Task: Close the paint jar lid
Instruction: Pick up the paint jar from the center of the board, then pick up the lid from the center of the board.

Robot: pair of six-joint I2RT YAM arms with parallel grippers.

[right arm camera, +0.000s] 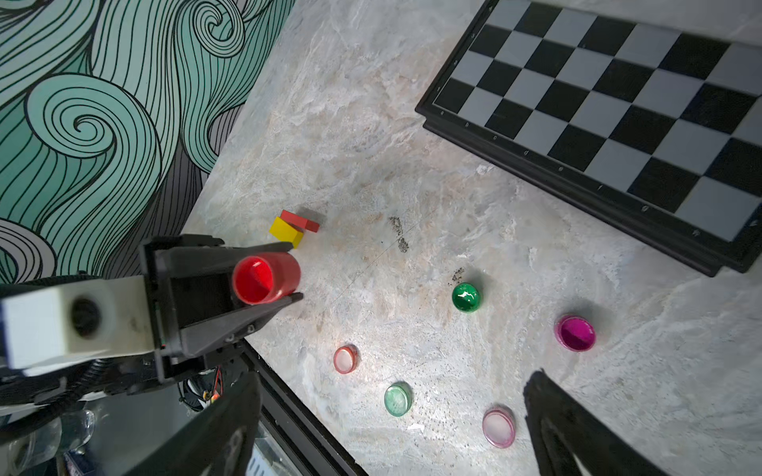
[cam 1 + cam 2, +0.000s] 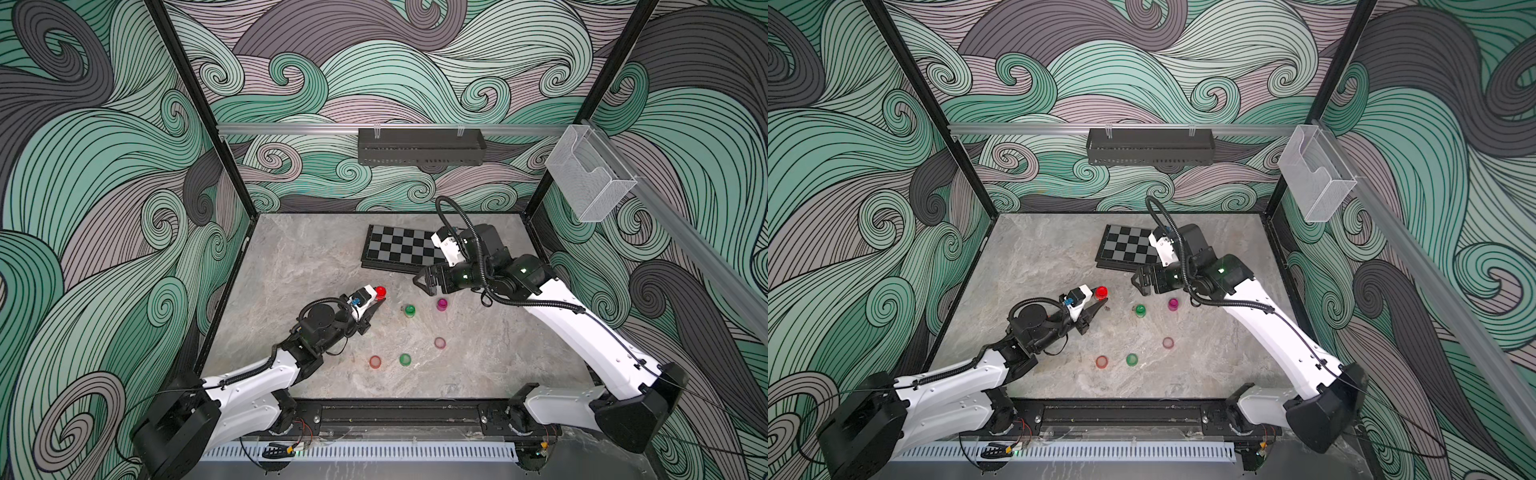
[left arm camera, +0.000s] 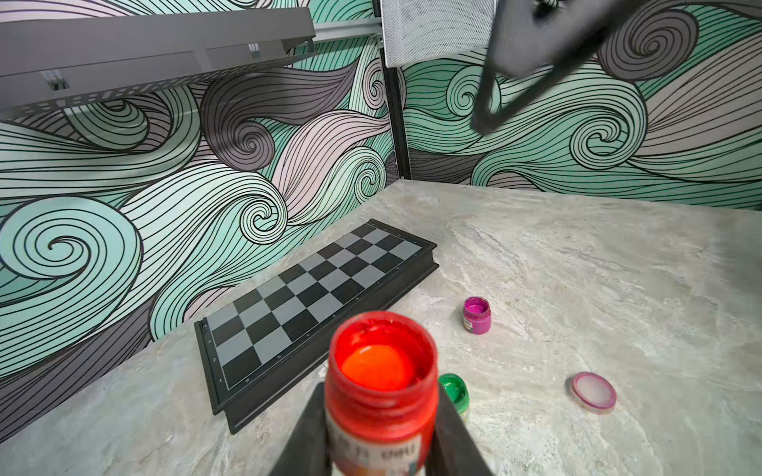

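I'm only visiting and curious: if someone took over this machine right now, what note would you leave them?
Left claw: shut on the small open red paint jar.
Right claw: open, empty, above the grey marbled table.
The open green paint jar and open magenta paint jar stand on the table; the red-rimmed round lid, green round lid and pink-rimmed round lid lie loose nearer the robot.
Done: red jar gripped. Left: no jar is capped; probably fetch the red-rimmed lid and fit it on.
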